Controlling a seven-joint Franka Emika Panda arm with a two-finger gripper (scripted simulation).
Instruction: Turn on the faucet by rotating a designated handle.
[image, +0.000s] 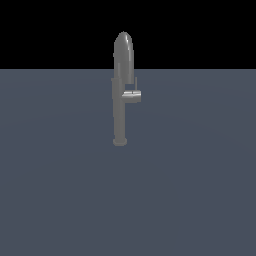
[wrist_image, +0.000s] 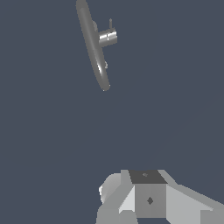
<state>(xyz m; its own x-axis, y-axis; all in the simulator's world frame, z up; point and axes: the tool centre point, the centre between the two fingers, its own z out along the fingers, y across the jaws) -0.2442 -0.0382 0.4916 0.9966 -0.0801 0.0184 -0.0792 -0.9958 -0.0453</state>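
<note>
step: approach | faucet (image: 121, 90) upright on counter (image: 60, 190), well ahead of jaws | handle (wrist_image: 107, 37) juts sideways off column, far from jaws | jaws: state not discernible | advice: line up beside thin lever, push tangentially

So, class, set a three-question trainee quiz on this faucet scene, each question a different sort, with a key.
1. True or false: the tool touches the faucet.
2. In the exterior view, the handle juts toward that view's: A) left B) right.
3. Fill in: the faucet stands ____ on its base.

Key: 1 false, they are apart in the wrist view; 2 B; 3 upright.
</note>
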